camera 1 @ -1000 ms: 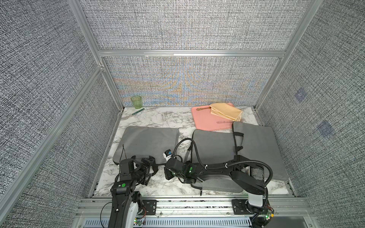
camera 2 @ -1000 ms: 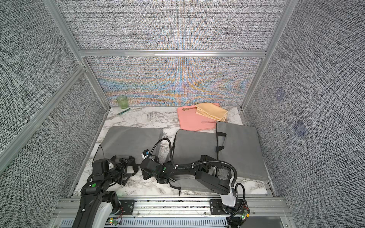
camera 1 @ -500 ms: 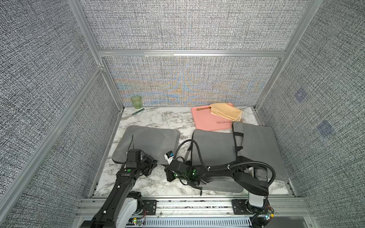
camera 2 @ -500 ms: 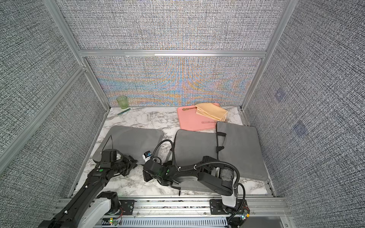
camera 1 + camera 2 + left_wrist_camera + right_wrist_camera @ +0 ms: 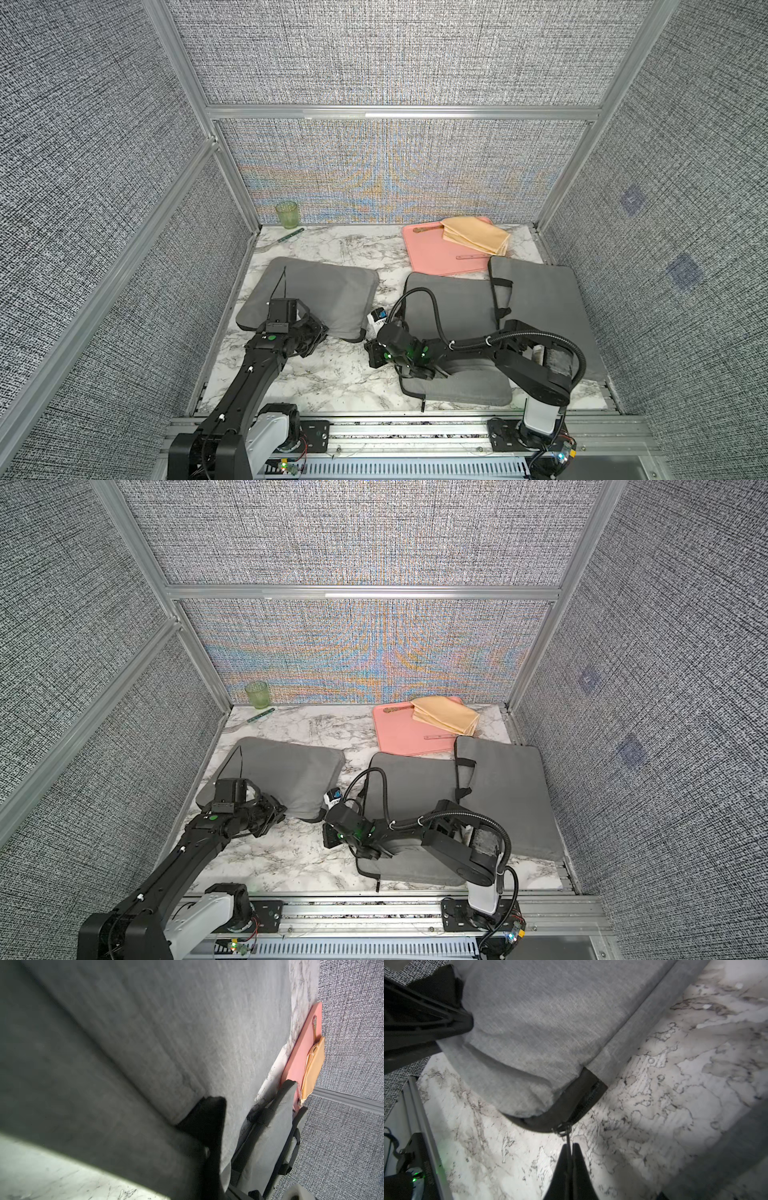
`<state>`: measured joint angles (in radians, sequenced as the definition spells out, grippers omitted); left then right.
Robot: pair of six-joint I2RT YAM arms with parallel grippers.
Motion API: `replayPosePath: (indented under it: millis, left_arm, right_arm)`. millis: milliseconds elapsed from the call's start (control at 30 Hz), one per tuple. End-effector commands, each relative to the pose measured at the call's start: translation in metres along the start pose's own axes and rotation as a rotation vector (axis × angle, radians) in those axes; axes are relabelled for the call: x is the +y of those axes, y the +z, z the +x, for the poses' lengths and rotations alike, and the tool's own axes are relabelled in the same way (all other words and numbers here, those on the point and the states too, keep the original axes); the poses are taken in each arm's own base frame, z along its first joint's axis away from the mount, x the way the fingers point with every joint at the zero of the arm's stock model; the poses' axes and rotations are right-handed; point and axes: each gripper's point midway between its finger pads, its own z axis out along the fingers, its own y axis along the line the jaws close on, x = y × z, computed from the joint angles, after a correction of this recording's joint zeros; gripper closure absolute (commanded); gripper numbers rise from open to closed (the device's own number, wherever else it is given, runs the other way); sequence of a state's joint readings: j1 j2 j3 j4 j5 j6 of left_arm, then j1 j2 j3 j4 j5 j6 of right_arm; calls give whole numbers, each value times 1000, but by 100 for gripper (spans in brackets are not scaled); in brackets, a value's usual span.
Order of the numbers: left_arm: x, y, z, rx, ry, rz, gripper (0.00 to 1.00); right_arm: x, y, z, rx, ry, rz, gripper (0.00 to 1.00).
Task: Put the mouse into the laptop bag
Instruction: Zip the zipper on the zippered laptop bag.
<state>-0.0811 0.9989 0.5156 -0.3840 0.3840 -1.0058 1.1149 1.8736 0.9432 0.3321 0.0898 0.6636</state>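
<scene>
We see the left claw (image 5: 311,335) pinching the near edge of the laptop bag (image 5: 328,286), the right claw (image 5: 570,1148) clamped on its zipper pull (image 5: 563,1128), contents hidden.

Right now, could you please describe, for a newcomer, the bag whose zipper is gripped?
On the marble table, look to the green cup's side. The laptop bag there lies apart from the touching pair of grey bags by the pink tray; only its zipper pull sits in the right pincer.

Top views bright, even; wrist views blurred, shadowed (moiré on the back wall (image 5: 386,183)).
</scene>
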Motion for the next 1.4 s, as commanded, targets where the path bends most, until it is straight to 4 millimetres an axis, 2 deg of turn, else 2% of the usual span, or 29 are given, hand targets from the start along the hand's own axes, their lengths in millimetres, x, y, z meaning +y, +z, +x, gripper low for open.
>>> replayPosePath:
  millis: [0, 33, 100, 200, 300, 400, 533, 567, 700, 733, 833, 900, 1033, 1167, 1233, 1367]
  left_arm:
    - [-11, -1, -3, -12, 46, 56, 55]
    - [-10, 0, 1, 6, 29, 63, 38]
    - [-1, 1, 9, 25, -16, 57, 19]
    - [19, 0, 24, 43, -106, 32, 9]
    - [31, -2, 38, 48, -162, 61, 5]
    - [27, -8, 44, 37, -166, 120, 3]
    - [24, -12, 44, -1, -119, 122, 15]
    - [25, -11, 44, -1, -117, 120, 22]
    - [26, -3, 36, -21, -79, 84, 61]
    - [27, -1, 34, -27, -68, 66, 68]
    - [29, 3, 30, -31, -44, 23, 80]
    - [28, 7, 29, -27, -42, 23, 99]
    - [28, 10, 33, 8, -40, 16, 100]
    - [34, 3, 38, 8, -39, 1, 100]
    - [37, -4, 38, -1, -25, -19, 100]
    - [33, -9, 43, 14, -15, 5, 100]
  right_arm:
    - [6, 9, 6, 61, -55, 2, 100]
    - [14, 12, 2, 56, -59, -15, 100]
    - [24, 18, -1, 56, -64, -34, 100]
    - [37, 22, -4, 48, -67, -70, 100]
    - [49, 27, -3, 54, -74, -95, 100]
    - [60, 29, -1, 59, -86, -115, 100]
    - [74, 22, 1, 52, -103, -143, 100]
    - [75, 21, 2, 52, -102, -148, 100]
    - [78, 13, 5, 57, -89, -178, 100]
    - [77, 11, 5, 56, -84, -178, 100]
    - [74, 9, 9, 61, -72, -186, 100]
    - [72, 10, 11, 65, -69, -181, 100]
    - [58, 18, 11, 70, -55, -142, 100]
    - [14, 27, 7, 88, -9, 6, 100]
    - [-1, 26, 5, 111, -2, 55, 100]
    - [-8, 18, -3, 105, -43, 116, 100]
